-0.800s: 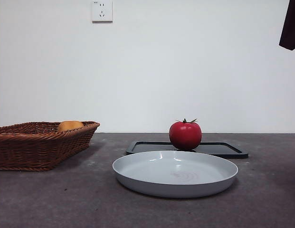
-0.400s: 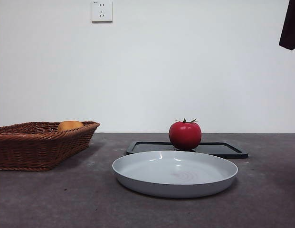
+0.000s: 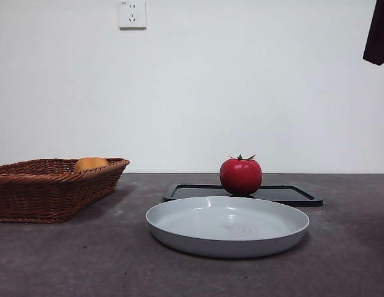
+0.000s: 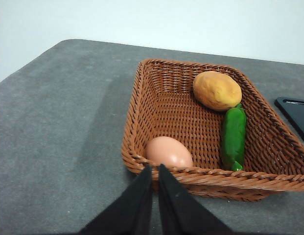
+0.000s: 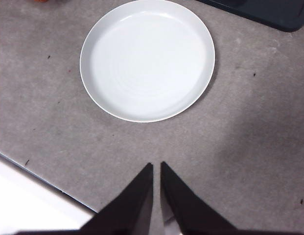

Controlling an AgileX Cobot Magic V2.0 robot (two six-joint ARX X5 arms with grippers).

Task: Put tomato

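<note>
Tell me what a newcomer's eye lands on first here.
The glossy red tomato stands out, sitting on the black tray behind the empty grey plate. Off to the side, a wicker basket holds an orange-yellow fruit, a green cucumber and an egg.

Glossy red tomato [image 3: 240,177] on flat black tray [image 3: 297,194]: open above & both sides; shallow grey plate [image 3: 227,226] just in front.

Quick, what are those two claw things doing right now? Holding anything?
Left gripper: shut, holding nothing, above the wicker basket's near rim.
Right gripper: shut, holding nothing, above the table near the white plate.
</note>
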